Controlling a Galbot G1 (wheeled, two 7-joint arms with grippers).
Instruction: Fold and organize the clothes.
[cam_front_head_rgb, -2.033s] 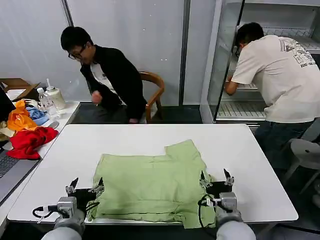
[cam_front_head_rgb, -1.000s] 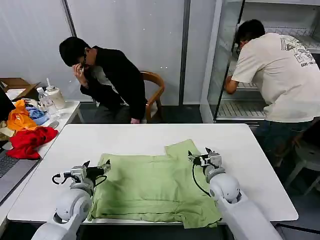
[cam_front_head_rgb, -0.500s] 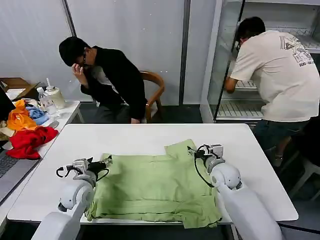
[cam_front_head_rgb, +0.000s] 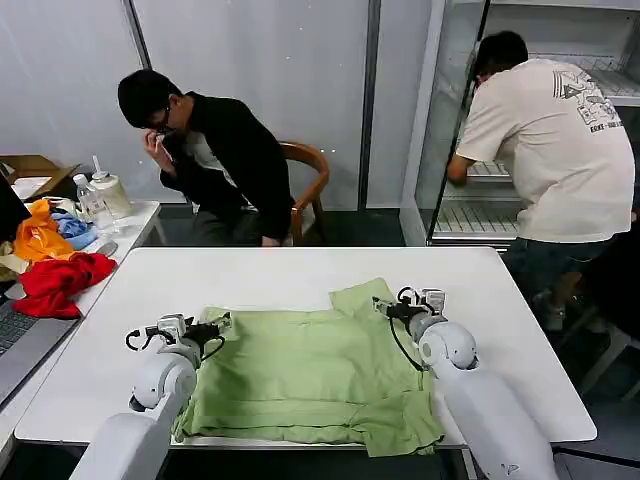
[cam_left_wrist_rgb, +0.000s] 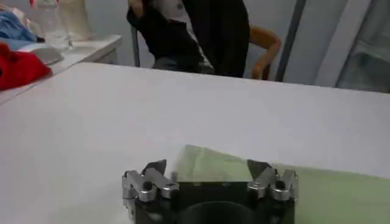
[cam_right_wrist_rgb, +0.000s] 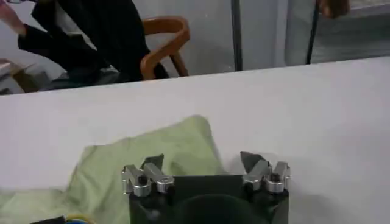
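Both claws, left (cam_front_head_rgb: 216, 325) and right (cam_front_head_rgb: 384, 306), have slid forward from the near edge to the shirt's (cam_front_head_rgb: 305, 370) far corners, ten and two o'clock, jaws wide open, empty: ready to pinch for a fold.

2 arms reach forward, both claws spread.

The left claw (cam_front_head_rgb: 205, 329) sits low at the end of its white arm, pointing forward and inward, its 2 fingers (cam_left_wrist_rgb: 155, 175) parted with a clear gap between them. The right claw (cam_front_head_rgb: 392, 307) reaches farther forward on its own white arm, angled inward, its fingers (cam_right_wrist_rgb: 153, 171) likewise apart and gripping nothing.
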